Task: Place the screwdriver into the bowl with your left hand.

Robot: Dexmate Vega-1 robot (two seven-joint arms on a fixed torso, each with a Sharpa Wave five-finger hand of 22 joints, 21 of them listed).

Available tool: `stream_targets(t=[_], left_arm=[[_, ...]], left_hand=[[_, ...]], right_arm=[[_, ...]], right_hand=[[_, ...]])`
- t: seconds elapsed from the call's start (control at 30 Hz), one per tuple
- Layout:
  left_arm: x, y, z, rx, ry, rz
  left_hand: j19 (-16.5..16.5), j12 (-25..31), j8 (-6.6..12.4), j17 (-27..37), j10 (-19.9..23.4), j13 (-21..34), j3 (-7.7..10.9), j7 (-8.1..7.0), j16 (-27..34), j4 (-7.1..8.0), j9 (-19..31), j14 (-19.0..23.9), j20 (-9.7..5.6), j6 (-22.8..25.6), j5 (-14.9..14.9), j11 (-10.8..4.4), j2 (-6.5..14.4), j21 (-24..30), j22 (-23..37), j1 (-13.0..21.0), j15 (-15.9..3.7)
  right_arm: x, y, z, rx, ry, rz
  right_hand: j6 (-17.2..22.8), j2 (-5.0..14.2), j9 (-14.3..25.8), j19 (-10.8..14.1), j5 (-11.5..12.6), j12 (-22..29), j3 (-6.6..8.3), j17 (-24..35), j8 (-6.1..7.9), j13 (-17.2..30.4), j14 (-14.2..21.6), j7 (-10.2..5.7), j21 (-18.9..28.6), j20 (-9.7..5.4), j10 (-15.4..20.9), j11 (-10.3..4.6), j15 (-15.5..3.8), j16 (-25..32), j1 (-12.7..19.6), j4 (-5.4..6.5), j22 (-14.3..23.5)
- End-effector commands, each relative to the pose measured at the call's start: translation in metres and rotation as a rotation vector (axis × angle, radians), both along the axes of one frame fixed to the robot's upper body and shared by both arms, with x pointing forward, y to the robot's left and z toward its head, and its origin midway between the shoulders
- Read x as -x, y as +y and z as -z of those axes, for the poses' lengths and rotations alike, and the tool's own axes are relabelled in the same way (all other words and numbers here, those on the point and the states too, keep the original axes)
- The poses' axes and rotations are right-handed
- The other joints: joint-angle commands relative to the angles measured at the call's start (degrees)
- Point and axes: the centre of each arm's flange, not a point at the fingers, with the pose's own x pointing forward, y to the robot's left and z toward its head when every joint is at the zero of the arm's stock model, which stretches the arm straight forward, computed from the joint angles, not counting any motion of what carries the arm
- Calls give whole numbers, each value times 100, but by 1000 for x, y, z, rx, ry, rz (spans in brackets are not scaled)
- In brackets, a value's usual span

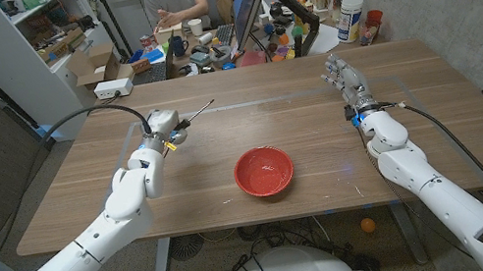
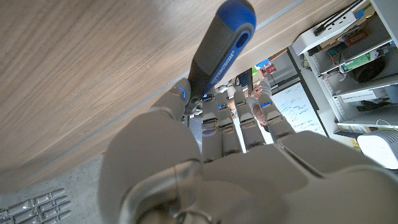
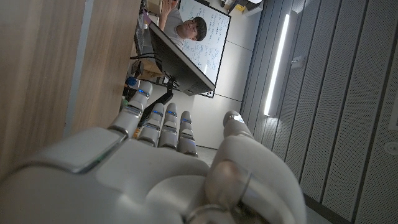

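Your left hand (image 1: 160, 128) holds the screwdriver with the blue and black handle (image 2: 219, 51) up above the wooden table (image 1: 83, 198), on the far left side. Its thin metal tip points to the far right. The round red bowl (image 1: 264, 170) sits in the middle, near you, well apart from the screwdriver. Your right hand (image 1: 349, 85) is on the far right with straight fingers, holding nothing.

The head camera is looking down from above over the wooden table (image 1: 322, 141) and both arms. Each wrist camera is peering closely along its own hand's palm side, sharing the tabletop (image 2: 74, 68) and background office.
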Motion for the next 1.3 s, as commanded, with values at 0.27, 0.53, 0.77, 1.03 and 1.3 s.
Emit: stream_targets(t=[0.27, 0.53, 0.77, 1.03, 1.3], left_arm=[[-1, -9, -4, 7, -27, 152], [-2, -15, -5, -2, -19, 211], [-2, -20, -7, -24, -15, 254], [0, -27, -8, -55, -18, 315], [0, -31, -6, -46, -10, 364]], left_hand=[[-29, -24, 36, 18, 115, 11, 34, -325, 9, 90, 17, 42, 8, 368, 43, -164, 486, 19, 21, 479, -39], [-39, -29, 27, 18, 132, 13, 19, -319, 1, 95, 20, 39, 10, 381, 40, -173, 487, 13, 21, 487, -49], [-65, -41, 31, 18, 130, 15, 6, -322, -6, 97, 28, 37, 13, 412, 37, -172, 488, 0, 21, 497, -54], [-78, -54, 42, 15, 141, 17, -14, -327, -21, 95, 44, 28, 1, 476, 32, -191, 483, -8, 21, 515, -78], [-91, -64, 37, 14, 149, 19, -32, -339, -24, 98, 51, 40, -5, 497, 28, -223, 482, -15, 20, 525, -84]], right_arm=[[13, 18, -9, 12, -32, 19], [14, 26, -8, 8, -36, 15], [15, 29, -6, 1, -34, 21], [18, 31, -3, -6, -35, 27], [21, 34, -2, -6, -37, 33]], right_hand=[[56, 1, 25, -13, 14, 14, -9, -1, 10, 15, 50, -16, 19, -5, 39, 3, 7, 8, 0, 6, 19], [58, 4, 25, -13, 14, 14, -10, -2, 10, 15, 50, -14, 19, -5, 42, 6, 5, 8, 0, 7, 19], [61, 1, 25, -14, 14, 12, -14, -4, 10, 14, 51, -13, 18, -2, 40, 1, 4, 8, 0, 5, 19], [63, 5, 25, -14, 14, 12, -16, -4, 10, 14, 50, -19, 19, -6, 41, 7, 8, 7, -1, 7, 19], [59, 5, 25, -17, 14, 12, -19, -6, 8, 14, 48, -16, 17, -2, 44, 3, 17, 5, -1, 7, 19]])
